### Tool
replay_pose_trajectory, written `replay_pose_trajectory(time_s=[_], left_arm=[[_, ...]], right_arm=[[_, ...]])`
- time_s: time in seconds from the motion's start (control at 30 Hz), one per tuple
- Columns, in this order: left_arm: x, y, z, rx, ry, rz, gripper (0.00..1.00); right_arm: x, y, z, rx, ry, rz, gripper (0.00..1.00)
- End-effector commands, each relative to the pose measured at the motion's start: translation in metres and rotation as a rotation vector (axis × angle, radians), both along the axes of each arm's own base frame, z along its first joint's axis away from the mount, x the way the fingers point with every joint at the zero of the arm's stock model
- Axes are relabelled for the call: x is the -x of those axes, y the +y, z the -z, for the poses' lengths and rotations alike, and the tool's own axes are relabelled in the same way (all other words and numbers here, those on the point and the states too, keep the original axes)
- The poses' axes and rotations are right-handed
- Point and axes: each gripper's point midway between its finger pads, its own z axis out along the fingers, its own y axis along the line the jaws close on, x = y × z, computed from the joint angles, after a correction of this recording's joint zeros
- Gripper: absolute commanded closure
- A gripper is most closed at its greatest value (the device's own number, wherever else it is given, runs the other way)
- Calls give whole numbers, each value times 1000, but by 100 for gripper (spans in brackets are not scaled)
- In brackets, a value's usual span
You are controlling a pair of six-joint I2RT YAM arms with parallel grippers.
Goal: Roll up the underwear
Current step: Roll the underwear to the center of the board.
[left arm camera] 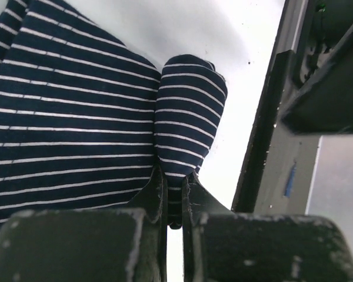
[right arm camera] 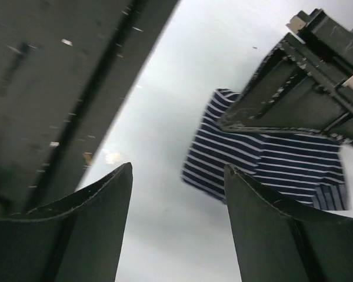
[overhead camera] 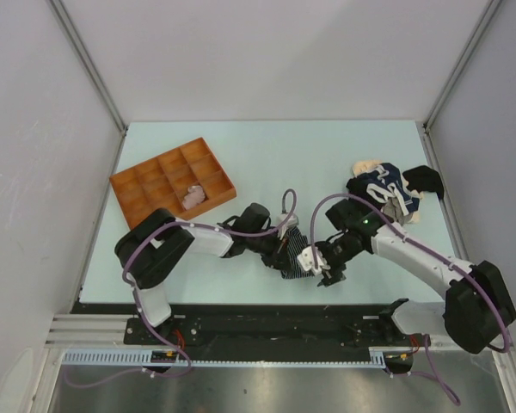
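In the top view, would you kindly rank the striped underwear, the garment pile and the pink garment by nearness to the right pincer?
1. Navy white-striped cloth underwear, just left of the right pincer.
2. Mixed pile of cloth garments, farther back, right.
3. Pale pink cloth garment, in the orange compartmented tray, far left.

We see navy underwear (left arm camera: 76, 117) with thin white stripes, an orange tray (overhead camera: 152, 188), a pale pink garment (overhead camera: 193, 197) and a mint-green table (overhead camera: 275, 155).
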Motion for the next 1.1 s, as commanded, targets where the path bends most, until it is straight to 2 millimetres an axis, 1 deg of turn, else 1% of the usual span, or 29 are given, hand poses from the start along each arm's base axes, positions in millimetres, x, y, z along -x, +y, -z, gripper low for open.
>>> replay_pose_trajectory(time_s=[0.0,0.07,0.1,0.13,0.17,0.2,0.23,0.27,0.3,0.33,0.4,0.47,0.5,0.53,0.57,0.6,0.63,0.67,0.7,0.73,0.77,0.8,0.87,0.9,0.93,0.97,1.0,1.03,1.07], left_arm=[[-2,20,47,-159,64,-81,100],[-1,20,49,-159,76,-91,99],[-2,20,49,-152,74,-97,99],[-2,20,48,-146,76,-101,98],[-1,21,48,-147,83,-107,98],[-1,21,48,-142,81,-107,98],[-2,21,46,-137,78,-111,98],[-1,22,46,-141,80,-113,98],[-2,22,46,-139,75,-117,98],[-3,22,43,-134,71,-119,98],[-4,24,42,-128,69,-129,98],[-5,25,37,-117,64,-140,98],[-9,23,33,-100,51,-146,98],[-9,25,32,-98,55,-160,94],[-12,24,21,-71,37,-171,91],[-19,23,13,-37,12,-191,87],[-20,27,8,-26,4,-214,78],[-28,25,-13,28,-50,-232,74],[-34,29,-23,54,-76,-255,70],[-36,35,-29,66,-93,-279,63],[-40,37,-38,88,-119,-294,59],[-47,42,-60,136,-170,-317,56],[-49,53,-69,139,-206,-341,53],[-53,60,-80,155,-242,-358,53],[-52,67,-80,147,-269,-360,53],[-53,73,-80,137,-287,-376,53],[-54,79,-95,170,-341,-386,52],[-48,86,-88,160,-370,-378,52],[-45,88,-94,185,-410,-364,52]], right_arm=[[-46,20,5,2,-245,15,32],[-42,24,13,25,-260,-2,32],[-45,24,24,55,-288,0,31],[-44,24,29,73,-297,-1,31],[-39,29,34,80,-314,-28,31],[-45,29,39,98,-347,-18,31],[-42,26,50,125,-341,-22,31],[-40,27,54,138,-346,-25,31],[-45,26,57,156,-367,-15,31],[-45,23,63,176,-364,-12,31],[-49,20,68,200,-377,4,31],[-50,16,75,225,-376,8,32],[-52,15,77,233,-382,12,32],[-50,13,80,243,-375,10,33],[-49,11,85,259,-365,7,34],[-50,9,88,270,-362,12,37],[-49,8,90,277,-357,10,38],[-48,6,94,289,-347,10,39],[-49,6,94,290,-345,18,40],[-50,5,95,292,-340,24,41],[-48,6,96,287,-327,23,42],[-48,6,96,286,-319,25,42],[-46,5,98,286,-296,32,45],[-48,7,96,280,-288,38,46],[-48,8,95,278,-268,51,47],[-46,9,94,270,-237,54,51],[-45,10,96,276,-206,65,53],[-50,16,88,263,-191,84,56],[-48,15,87,266,-133,101,60]])
